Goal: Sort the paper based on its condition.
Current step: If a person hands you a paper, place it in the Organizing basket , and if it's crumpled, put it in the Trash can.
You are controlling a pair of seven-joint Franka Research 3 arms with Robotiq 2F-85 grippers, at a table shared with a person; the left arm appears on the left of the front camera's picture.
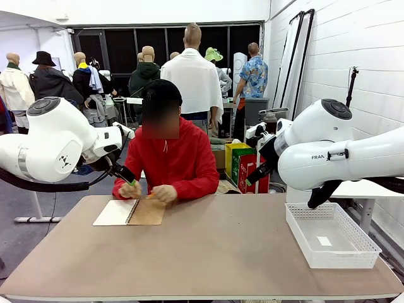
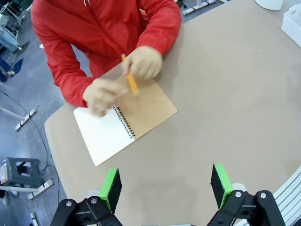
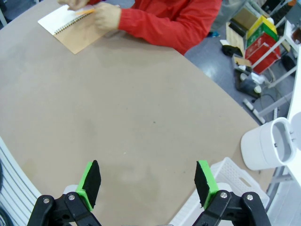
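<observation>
Loose paper is out of view. A spiral-bound notebook (image 2: 141,113) with a brown cover lies open on a white page at the far left of the table (image 1: 214,252), in front of a person in a red jacket. One of the person's hands (image 2: 100,96) moves over the notebook. The other hand (image 2: 143,61) holds an orange pencil (image 2: 132,83) over it. My left gripper (image 2: 164,188) hangs open above the table, short of the notebook, with nothing between its pads. My right gripper (image 3: 148,181) is open too, above bare table, far from the notebook (image 3: 75,30).
A white mesh basket (image 1: 353,252) stands at the table's right side, with a small white patch on its floor. Its rim shows by my right gripper (image 3: 225,176). A white cylindrical bin (image 3: 265,143) stands on the table at its edge. The tabletop is bare brown between notebook and basket.
</observation>
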